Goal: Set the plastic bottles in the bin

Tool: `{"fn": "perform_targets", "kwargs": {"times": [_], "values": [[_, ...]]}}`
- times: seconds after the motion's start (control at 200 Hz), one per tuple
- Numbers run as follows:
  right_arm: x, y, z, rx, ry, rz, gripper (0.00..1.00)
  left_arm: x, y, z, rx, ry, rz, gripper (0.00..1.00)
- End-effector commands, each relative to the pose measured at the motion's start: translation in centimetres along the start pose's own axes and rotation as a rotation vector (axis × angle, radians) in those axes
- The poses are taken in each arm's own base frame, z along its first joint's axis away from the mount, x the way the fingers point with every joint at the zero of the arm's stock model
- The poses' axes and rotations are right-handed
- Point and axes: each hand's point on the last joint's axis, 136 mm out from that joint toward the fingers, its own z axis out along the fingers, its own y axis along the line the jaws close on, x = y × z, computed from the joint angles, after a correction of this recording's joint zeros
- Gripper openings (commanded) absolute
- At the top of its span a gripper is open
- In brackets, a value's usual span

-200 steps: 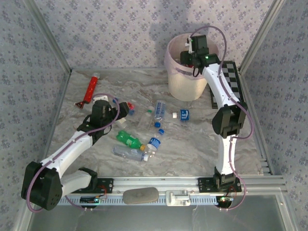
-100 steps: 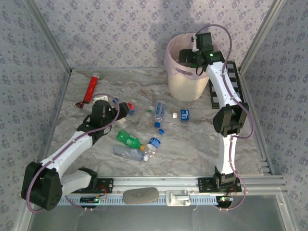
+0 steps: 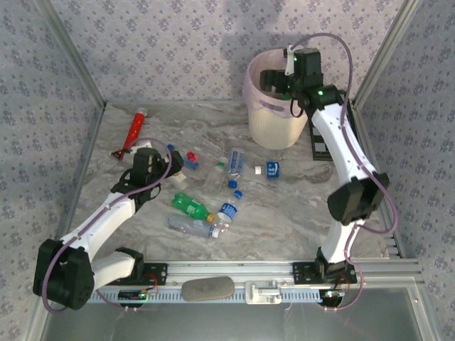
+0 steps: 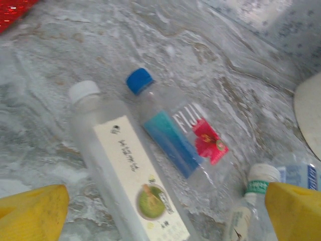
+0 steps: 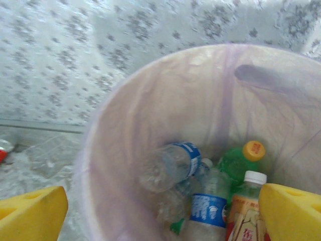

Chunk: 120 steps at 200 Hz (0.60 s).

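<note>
The right gripper [image 3: 273, 79] sits over the mouth of the bin [image 3: 274, 126], upper right of the overhead frame, and its fingers have just sprung wide apart with nothing between them. That looks like a release. Its elbow has also swung out toward the right edge. The right wrist view looks down past the lilac liner at the haul: a clear bottle with a blue label [image 5: 171, 163], a green bottle with an orange cap [image 5: 235, 163] and others piled at the bottom.

Left of centre, the left gripper [image 3: 170, 162] has eased back a touch. Its fingers stand wide apart, clamped on nothing, above a blue-capped bottle [image 4: 168, 133] and a white-capped bottle [image 4: 131, 173] lying side by side.

Plenty remains: a green bottle [image 3: 189, 204] and several clear ones are strewn across mid-tabletop [image 3: 284, 220].

Room? The bin stands hard by the back wall, so the right arm's best exit is probably up and toward the bottom of the frame. The red tube [image 3: 134, 128] lies near the left arm, upper left. It is not for the bin.
</note>
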Motion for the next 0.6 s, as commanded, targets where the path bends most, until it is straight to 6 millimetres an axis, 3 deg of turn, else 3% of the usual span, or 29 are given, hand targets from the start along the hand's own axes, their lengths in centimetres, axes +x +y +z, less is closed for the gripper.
{"fn": "perform_targets", "kwargs": {"times": [0.0, 0.295, 0.425, 0.545, 0.56, 0.595], "values": [[0.0, 2.3, -2.4, -0.039, -0.057, -0.015, 0.99, 0.2, 1.9, 0.6, -0.076, 0.016, -0.059, 1.00], [8.2, 6.9, -5.9, -0.100, 0.019, -0.016, 0.99, 1.2, 2.1, 2.7, -0.127, 0.084, -0.056, 1.00], [12.4, 8.0, -6.4, -0.105, 0.060, 0.022, 0.99, 2.1, 1.7, 3.7, -0.147, 0.120, -0.025, 1.00], [14.4, 8.9, -6.4, -0.127, 0.065, 0.083, 0.99, 3.1, 1.2, 4.5, -0.159, 0.145, 0.001, 1.00], [15.7, 8.7, -6.1, -0.122, 0.088, 0.085, 0.99, 3.2, 1.1, 4.5, -0.159, 0.147, 0.006, 1.00], [16.4, 8.8, -6.0, -0.129, 0.094, 0.098, 0.99, 3.4, 0.9, 4.8, -0.162, 0.153, 0.012, 1.00]]}}
